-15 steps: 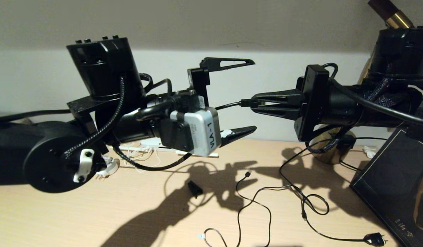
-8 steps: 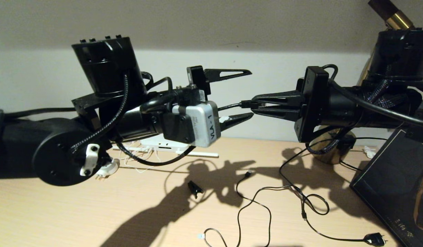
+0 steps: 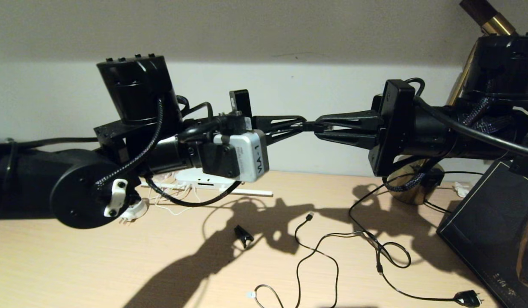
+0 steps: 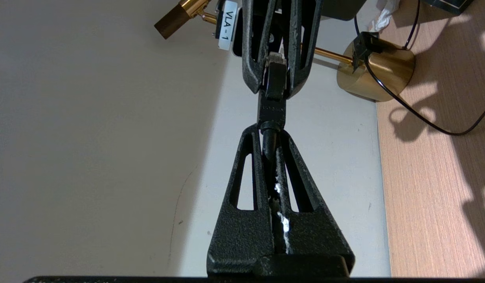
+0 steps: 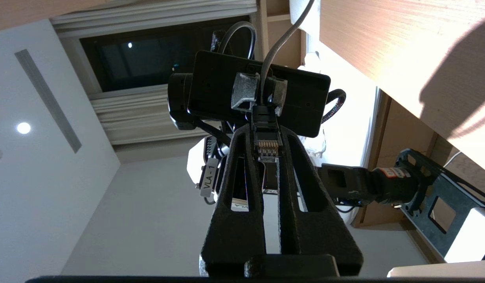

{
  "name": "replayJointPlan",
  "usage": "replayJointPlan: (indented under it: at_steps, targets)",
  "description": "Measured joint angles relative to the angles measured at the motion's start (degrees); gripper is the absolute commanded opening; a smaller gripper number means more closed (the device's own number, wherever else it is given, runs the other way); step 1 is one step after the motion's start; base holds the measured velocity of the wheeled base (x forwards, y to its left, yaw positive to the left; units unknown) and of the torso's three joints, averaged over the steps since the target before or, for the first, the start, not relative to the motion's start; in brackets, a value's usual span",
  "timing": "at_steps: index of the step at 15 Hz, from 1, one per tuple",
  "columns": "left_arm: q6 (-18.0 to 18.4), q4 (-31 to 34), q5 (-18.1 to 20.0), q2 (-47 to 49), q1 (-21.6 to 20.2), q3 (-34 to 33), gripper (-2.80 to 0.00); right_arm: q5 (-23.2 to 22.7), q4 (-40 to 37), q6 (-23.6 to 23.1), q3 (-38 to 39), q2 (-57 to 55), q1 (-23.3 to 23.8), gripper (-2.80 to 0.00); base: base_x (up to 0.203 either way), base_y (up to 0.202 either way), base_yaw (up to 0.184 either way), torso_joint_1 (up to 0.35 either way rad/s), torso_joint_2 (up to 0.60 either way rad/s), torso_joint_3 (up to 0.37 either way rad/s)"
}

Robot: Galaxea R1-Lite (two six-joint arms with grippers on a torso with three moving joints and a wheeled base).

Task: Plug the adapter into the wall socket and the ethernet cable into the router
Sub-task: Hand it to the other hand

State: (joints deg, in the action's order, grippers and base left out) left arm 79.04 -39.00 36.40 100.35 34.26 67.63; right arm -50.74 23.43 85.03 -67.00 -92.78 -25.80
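— What lay on the wooden desk (image 3: 118,265) around the small black clip (image 3: 243,235)?

— To its right, a thin black cable (image 3: 328,256) wound in loose curves, one small connector end lifted off the wood near the clip. Farther right and nearer the front edge than the clip, a chunky black plug (image 3: 467,298) ended another black cord.

— And behind it?

— Far to the right and farther back than the clip stood a brass lamp base (image 3: 407,192), with a dark flat box (image 3: 486,222) to its right and nearer the front. Left of the clip, a round white pronged base (image 3: 135,210) rested on the desk.
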Motion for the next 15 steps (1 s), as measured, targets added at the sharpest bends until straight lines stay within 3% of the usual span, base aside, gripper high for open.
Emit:
replayJointPlan:
  at_steps: [6,7,12,15]
  targets:
    - [-0.02,-0.10,-0.11,0.20,0.26,-0.03,-2.80,-0.02,0.21,0.02,0.11,0.04,-0.02,-2.80,0.000,0.000,0.000,0.000,0.00,0.000]
    - [-0.02,-0.13,-0.11,0.20,0.30,-0.30,-2.80,0.00,0.21,-0.09,0.14,0.00,-0.02,0.00,0.000,0.000,0.000,0.000,0.00,0.000]
    - [-0.16,0.17,-0.05,-0.22,0.30,-2.70,-2.80,0.38,0.29,-2.32,0.62,0.28,0.02,0.00,0.000,0.000,0.000,0.000,0.00,0.000]
    - [-4.77,0.20,0.02,-1.92,-1.46,-5.68,-2.80,1.00,0.32,-2.55,1.39,1.26,2.65,0.00,0.000,0.000,0.000,0.000,0.00,0.000]
